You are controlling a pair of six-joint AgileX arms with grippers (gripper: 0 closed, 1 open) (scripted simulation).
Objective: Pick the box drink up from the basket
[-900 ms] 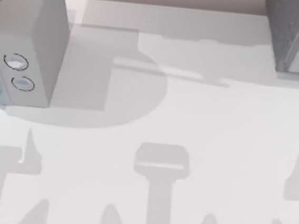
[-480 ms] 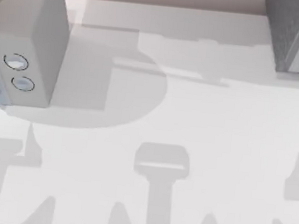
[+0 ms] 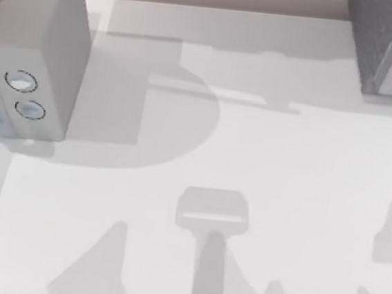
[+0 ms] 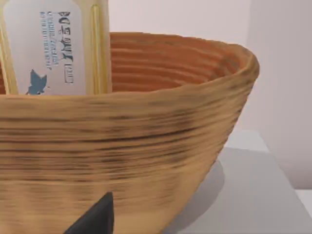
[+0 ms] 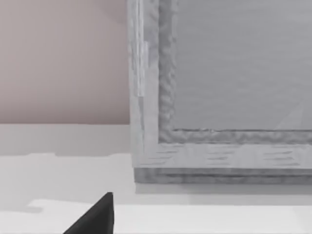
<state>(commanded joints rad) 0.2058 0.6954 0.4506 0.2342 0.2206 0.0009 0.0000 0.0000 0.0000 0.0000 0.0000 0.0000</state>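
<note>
Through my left wrist camera I am close against the outside of a woven basket [image 4: 146, 146], its ribbed tan wall bulging toward me and its orange inner wall showing past the rim. Standing inside it, near the rim, is the box drink [image 4: 56, 46]: I see a yellow body with a pale label carrying printed text and a small blue-green mark, upright as far as I can judge, its top cut off by the frame. One dark fingertip [image 4: 95, 219] of my left gripper pokes up just in front of the basket wall; I cannot tell whether those fingers are open or closed. From above, the white table [image 3: 250, 159] lies bare of arms, with a grey box bearing two round dials [image 3: 30, 61] at its left and a grey textured cabinet [image 3: 389, 47] at its far right corner. My right wrist camera faces that grey cabinet [image 5: 219, 97] where it stands on the table, with one dark fingertip [image 5: 95, 217] in front; its fingers' state I cannot tell either.
</note>
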